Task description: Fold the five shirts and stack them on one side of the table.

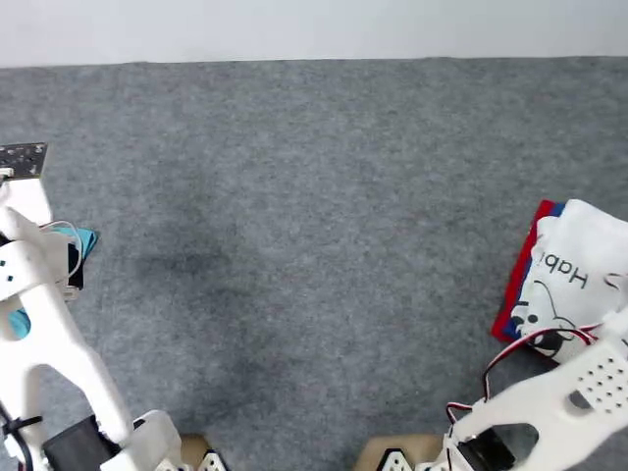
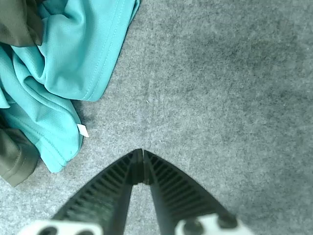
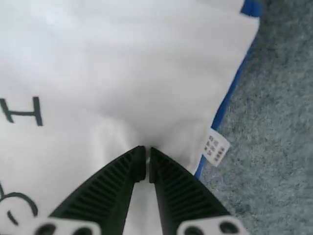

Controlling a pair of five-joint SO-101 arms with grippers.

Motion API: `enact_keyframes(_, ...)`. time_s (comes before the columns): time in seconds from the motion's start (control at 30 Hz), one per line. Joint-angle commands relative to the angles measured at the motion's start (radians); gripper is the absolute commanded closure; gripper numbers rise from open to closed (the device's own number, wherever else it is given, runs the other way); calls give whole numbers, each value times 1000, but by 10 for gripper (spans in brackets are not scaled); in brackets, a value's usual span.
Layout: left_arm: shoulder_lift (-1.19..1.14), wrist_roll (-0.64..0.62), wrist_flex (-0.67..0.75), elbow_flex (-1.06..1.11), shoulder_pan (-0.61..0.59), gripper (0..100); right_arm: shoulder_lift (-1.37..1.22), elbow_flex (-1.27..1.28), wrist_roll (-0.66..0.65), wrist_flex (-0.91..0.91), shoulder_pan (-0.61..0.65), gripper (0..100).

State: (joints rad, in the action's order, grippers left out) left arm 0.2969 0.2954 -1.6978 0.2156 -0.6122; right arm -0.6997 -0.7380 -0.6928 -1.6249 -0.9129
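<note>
The grey, felt-like tabletop (image 1: 314, 196) fills most of the high view, with a pale wall (image 1: 314, 29) along the upper edge. The left arm (image 1: 49, 324) rises from the lower left corner of that view, and the right arm (image 1: 579, 392) comes in from the lower right.

At the right edge of the high view lies a folded stack. A white shirt (image 1: 579, 265) with dark print is on top, a blue shirt (image 1: 549, 208) shows at the stack's upper corner, and a red shirt (image 1: 512, 294) shows along its left side. The right arm partly covers the stack's lower end.

At the left edge, half hidden by the left arm, a teal shirt (image 2: 58, 63) lies crumpled and unfolded. A dark olive garment (image 2: 14, 19) is bunched against it.

In the right wrist view the right claw (image 3: 145, 164) is closed to a sliver. Its tips rest on the white shirt, where the cloth puckers slightly. I cannot tell whether any fabric is caught between them.

In the left wrist view the left claw (image 2: 143, 166) is closed with its tips together and holds nothing. It sits over bare tabletop, and the teal shirt lies near it in the upper left of that view, not touching it.

A small white tag (image 2: 82, 130) sticks out from the teal hem. A printed label (image 3: 215, 147) hangs at the white shirt's edge.
</note>
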Motion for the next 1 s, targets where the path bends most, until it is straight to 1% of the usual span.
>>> enact_keyframes(0.0, 29, 8, 17, -15, -2, 994, 96, -89, -15, -76, -18, 973)
enact_keyframes(0.13, 29, 8, 17, -15, -2, 994, 171, -109, -15, -165, 18, 973)
enact_keyframes(0.33, 29, 5, 17, -15, -2, 994, 231, -77, -15, -165, 28, 973)
enact_keyframes(0.43, 29, 5, 17, -15, -2, 994, 186, -74, -15, -59, 51, 973)
enact_keyframes(0.63, 29, 5, 15, -15, -2, 994, 10, -77, -15, 266, 84, 973)
enact_keyframes(0.7, 29, 5, 12, -15, -2, 994, -38, -78, -15, 344, 93, 973)
enact_keyframes(0.77, 29, 5, 12, -15, -2, 994, -51, -91, -15, 383, 99, 973)
enact_keyframes(0.87, 29, 6, 15, -15, -2, 994, -48, -157, -11, 341, 101, 973)
enact_keyframes(0.97, 29, 6, 15, -15, -2, 994, -24, -261, -11, 199, 99, 973)
